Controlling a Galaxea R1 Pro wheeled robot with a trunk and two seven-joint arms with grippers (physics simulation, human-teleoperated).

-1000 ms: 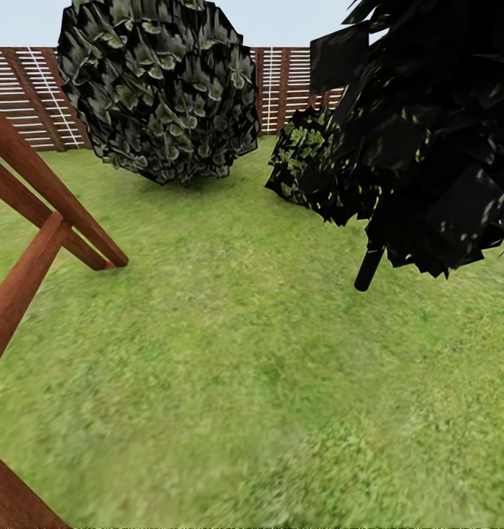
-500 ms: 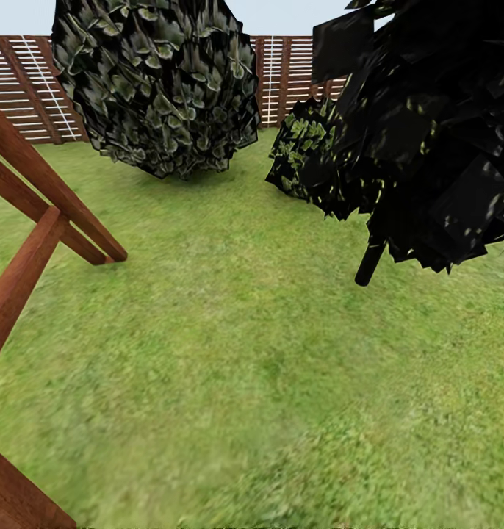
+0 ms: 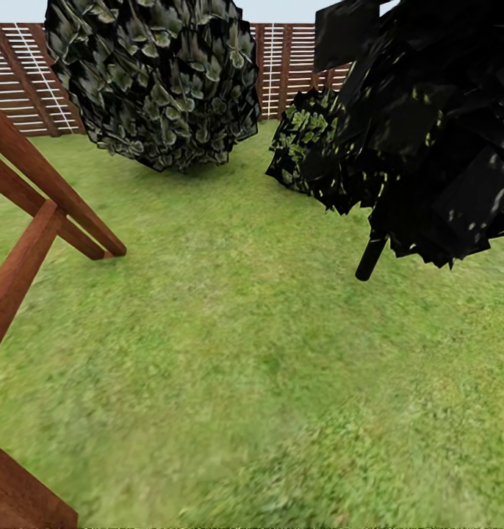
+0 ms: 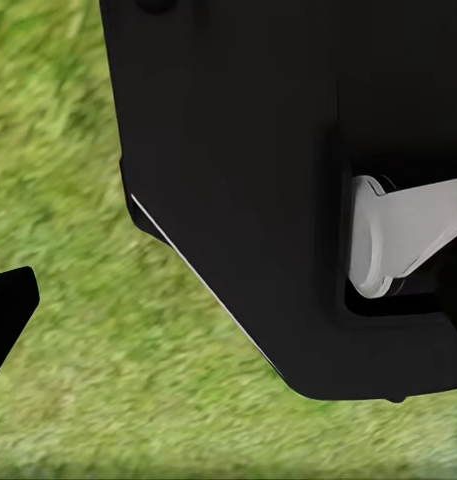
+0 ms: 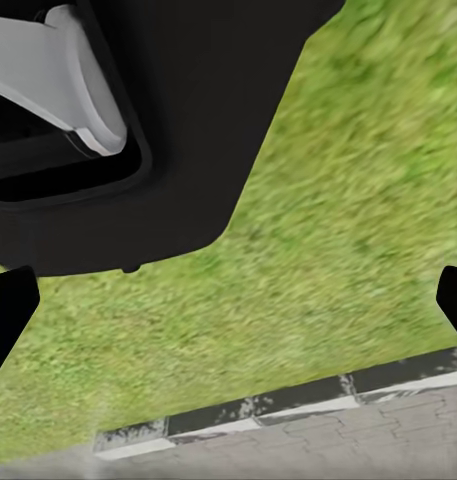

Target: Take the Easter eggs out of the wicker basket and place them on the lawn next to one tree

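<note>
The lawn (image 3: pixel 230 345) spreads wide in the head view. At the right stands a tree with a thin dark trunk (image 3: pixel 371 257) under a dense crown of dark angular leaves (image 3: pixel 428 125). The Easter eggs and the wicker basket are out of view. In the right wrist view my right gripper (image 5: pixel 228 300) is open over grass, its two dark fingertips (image 5: pixel 6 310) at opposite edges with nothing between them. My left gripper (image 4: pixel 228 310) shows one dark fingertip (image 4: pixel 6 312) at the picture's edge, spread wide over grass.
A big round shrub (image 3: pixel 153 81) and a smaller leafy one (image 3: pixel 303 147) stand before the slatted fence (image 3: pixel 289 66). Slanted brown wooden beams (image 3: pixel 54 198) rise at the left. A kerb and grey paving (image 5: pixel 288 415) border the grass. My black body (image 4: pixel 288 150) is close to both wrists.
The whole head view has shifted a little: shrub, tree and fence sit slightly higher and larger, so the camera has tilted down. Nothing on the lawn has moved.
</note>
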